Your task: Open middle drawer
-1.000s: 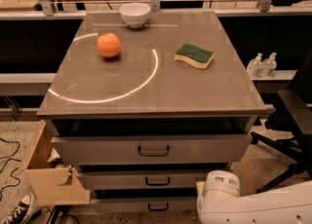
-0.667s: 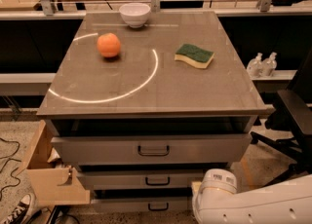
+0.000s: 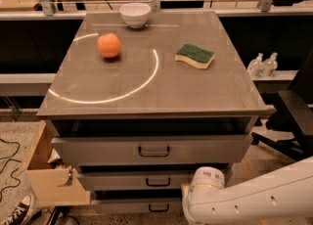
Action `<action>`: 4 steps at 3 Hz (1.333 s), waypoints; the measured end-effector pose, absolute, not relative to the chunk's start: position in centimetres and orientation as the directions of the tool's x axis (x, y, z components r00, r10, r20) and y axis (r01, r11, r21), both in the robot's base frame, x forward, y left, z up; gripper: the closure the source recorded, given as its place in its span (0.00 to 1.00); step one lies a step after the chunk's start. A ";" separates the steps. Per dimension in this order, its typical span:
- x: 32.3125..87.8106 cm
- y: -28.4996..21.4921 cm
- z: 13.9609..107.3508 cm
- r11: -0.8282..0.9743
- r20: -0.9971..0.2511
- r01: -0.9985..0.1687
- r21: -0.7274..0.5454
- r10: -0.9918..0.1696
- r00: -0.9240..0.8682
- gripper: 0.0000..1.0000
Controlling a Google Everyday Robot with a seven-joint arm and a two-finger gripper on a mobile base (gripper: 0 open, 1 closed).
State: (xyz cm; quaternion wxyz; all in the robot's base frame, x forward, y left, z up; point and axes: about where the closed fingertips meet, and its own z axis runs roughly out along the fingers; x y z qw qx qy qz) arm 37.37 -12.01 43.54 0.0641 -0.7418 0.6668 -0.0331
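Observation:
The middle drawer (image 3: 122, 180) is a low grey panel with a small black bracket handle (image 3: 158, 182), second of three, under the taller top drawer (image 3: 151, 149). The lowest drawer (image 3: 132, 205) sits beneath it. The top drawer stands slightly pulled out with a dark gap above it; the middle one shows a thin dark gap along its top. My white arm (image 3: 244, 197) enters from the bottom right, its round joint just right of the middle drawer's handle. The gripper is out of view.
On the cabinet top (image 3: 146, 87) lie an orange (image 3: 108, 45), a white bowl (image 3: 135, 14) and a green-yellow sponge (image 3: 195, 56). A cardboard box (image 3: 46, 180) stands at the lower left. A black chair (image 3: 293, 116) is at the right, two bottles (image 3: 261, 65) behind it.
My arm has shifted a little to the left along the bottom edge. The drawers and the items on top have not moved.

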 end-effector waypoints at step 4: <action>39.3 -6.1 41.9 -0.179 -0.097 -0.974 -0.135 -0.976 0.193 0.00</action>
